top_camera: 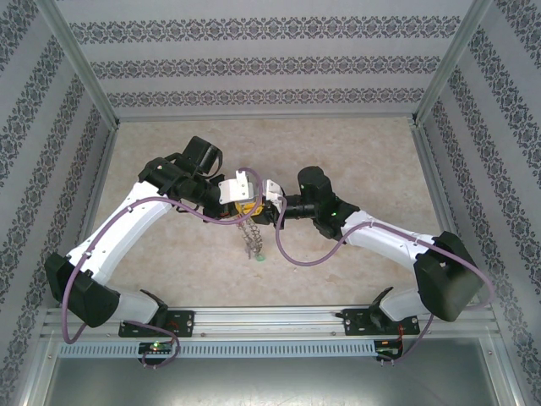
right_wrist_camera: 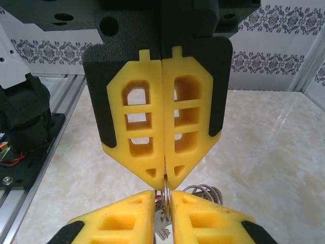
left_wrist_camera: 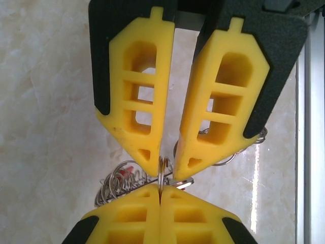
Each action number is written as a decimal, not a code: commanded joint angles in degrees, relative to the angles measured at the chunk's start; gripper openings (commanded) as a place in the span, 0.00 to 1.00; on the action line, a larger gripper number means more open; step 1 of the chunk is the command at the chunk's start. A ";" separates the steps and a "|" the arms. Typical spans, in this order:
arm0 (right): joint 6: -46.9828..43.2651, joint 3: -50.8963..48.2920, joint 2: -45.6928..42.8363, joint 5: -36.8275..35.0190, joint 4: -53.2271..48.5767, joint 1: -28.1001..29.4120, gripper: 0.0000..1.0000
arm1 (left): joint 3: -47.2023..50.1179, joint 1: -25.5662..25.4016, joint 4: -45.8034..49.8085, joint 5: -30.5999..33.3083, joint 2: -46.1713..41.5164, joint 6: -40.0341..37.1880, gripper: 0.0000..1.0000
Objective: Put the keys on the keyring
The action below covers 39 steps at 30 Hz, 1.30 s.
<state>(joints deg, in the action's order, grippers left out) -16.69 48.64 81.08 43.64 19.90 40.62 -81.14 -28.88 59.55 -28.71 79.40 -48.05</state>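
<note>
Both grippers meet tip to tip above the middle of the table, with the keyring [top_camera: 249, 238] hanging below them. My left gripper [left_wrist_camera: 160, 190] is shut on the ring's thin metal edge [left_wrist_camera: 163, 165]. From the opposite side, my right gripper [right_wrist_camera: 163, 195] straddles the same edge [right_wrist_camera: 166, 191] with its fingers a narrow gap apart. Wire loops [left_wrist_camera: 119, 183] fan out from the ring's rim. A red key head [left_wrist_camera: 127, 171] peeks from behind the loops, and a silver blade [left_wrist_camera: 182, 182] lies beside it. Another silver blade [right_wrist_camera: 161, 229] hangs between my right fingers.
The beige marble-look tabletop [top_camera: 363, 152] is walled by patterned panels and aluminium posts. A small green object [top_camera: 260, 256] sits just below the hanging ring. The left arm's base and rail [right_wrist_camera: 25, 132] lie at the table's front edge.
</note>
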 commanded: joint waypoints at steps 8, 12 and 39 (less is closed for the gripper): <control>-0.64 1.77 1.22 1.38 0.73 0.64 0.03 | 0.88 -0.89 -3.98 -3.99 -2.05 -1.10 0.00; -0.87 1.44 0.42 0.71 0.43 0.30 0.00 | 3.12 -0.77 -7.02 -5.03 -3.92 0.20 0.03; 18.04 -10.17 -1.54 -1.58 30.28 -2.27 0.00 | 24.78 9.00 -36.30 -21.95 -12.57 23.26 0.27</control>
<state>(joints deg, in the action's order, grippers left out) -1.21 38.92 80.31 42.17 43.48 38.24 -57.08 -20.49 32.25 -46.89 67.02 -30.63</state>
